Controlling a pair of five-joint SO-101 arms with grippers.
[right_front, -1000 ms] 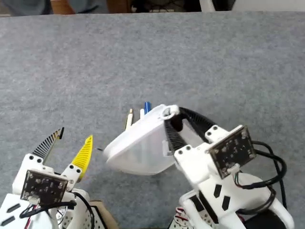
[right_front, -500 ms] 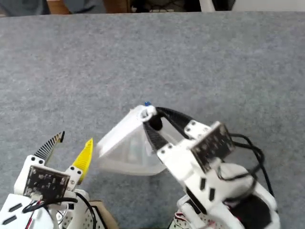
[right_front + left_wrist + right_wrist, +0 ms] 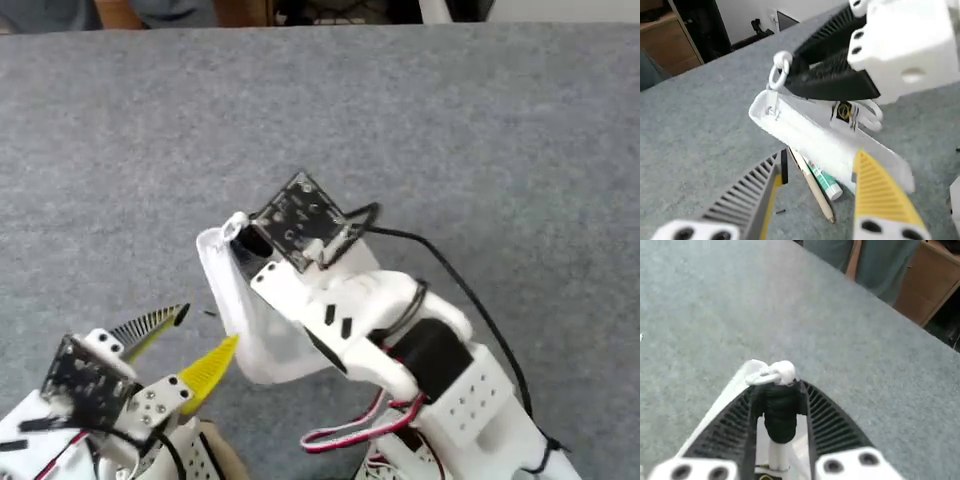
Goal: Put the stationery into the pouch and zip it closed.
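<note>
Pinching the zip end of the white translucent zip pouch [image 3: 235,312] with my right jaws. Their black ribbed fingers [image 3: 835,85] are clamped on its top corner. In the right wrist view a black lump is squeezed between them, and the small white ring pull [image 3: 767,374] pokes out just past the tips.

The pouch is held up above the grey felt counter [image 3: 450,130], tilted rather than flat, with the gripped corner highest. My white right arm [image 3: 370,310] lies across it in the high view and hides most of its far side. Can't tell whether the zip is open or closed.

Left jaws are spread wide and gripping nothing. The yellow finger [image 3: 210,365] and the black ribbed finger [image 3: 150,325] both point at the pouch's lower end. The yellow tip is right at the pouch wall; contact unclear.

In the left wrist view, a wooden pencil [image 3: 812,187] and a green-and-white tube-shaped pen [image 3: 824,182] lie side by side on the counter. They are in line with the gap between my left fingers, just below the pouch's lower edge. Their far ends are hidden behind the pouch, so I can't tell if any part is inside.
</note>
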